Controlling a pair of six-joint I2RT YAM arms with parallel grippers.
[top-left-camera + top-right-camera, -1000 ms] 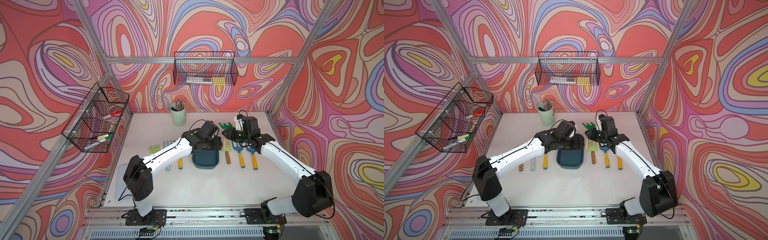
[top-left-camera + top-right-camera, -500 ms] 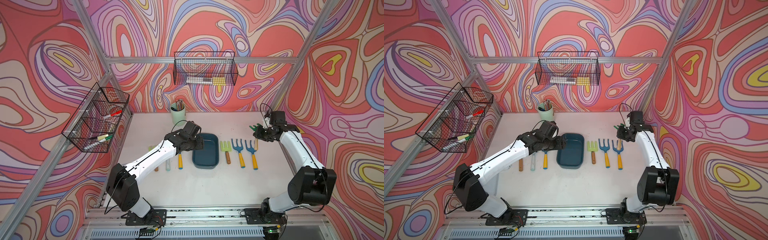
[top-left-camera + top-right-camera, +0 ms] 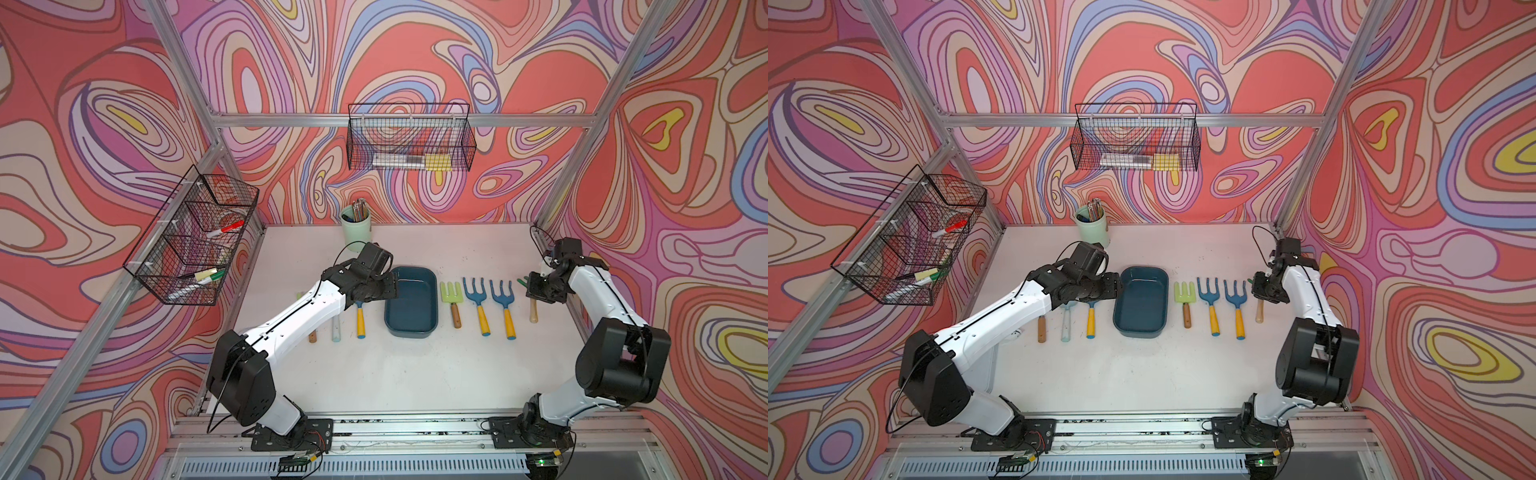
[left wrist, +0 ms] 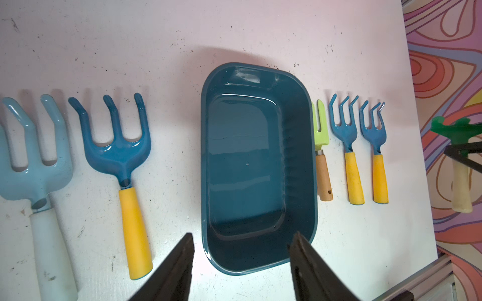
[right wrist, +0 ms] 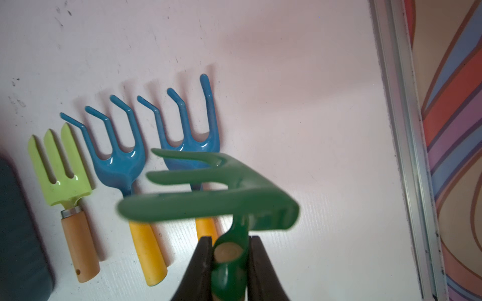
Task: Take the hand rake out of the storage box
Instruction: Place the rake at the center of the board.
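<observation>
Right end effector [image 5: 229,250] clamps the hand rake [image 5: 208,203], seemingly airborne; left end effector [image 4: 241,250] gapes by storage box [image 4: 258,161].

Probably seven tools [image 3: 476,291] (some obscured); one storage box [image 3: 409,332].

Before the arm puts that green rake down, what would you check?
1. The box is empty: ok.
2. The right gripper is shut on the rake, at its neck: ok.
3. The rake is clear of the box: ok.
4. Bare table lies past the outer blue rake: ok.
5. Height of the rake above the table: cannot tell.
6. The left gripper is open, empty and by the box, far from the rake: ok.
</observation>
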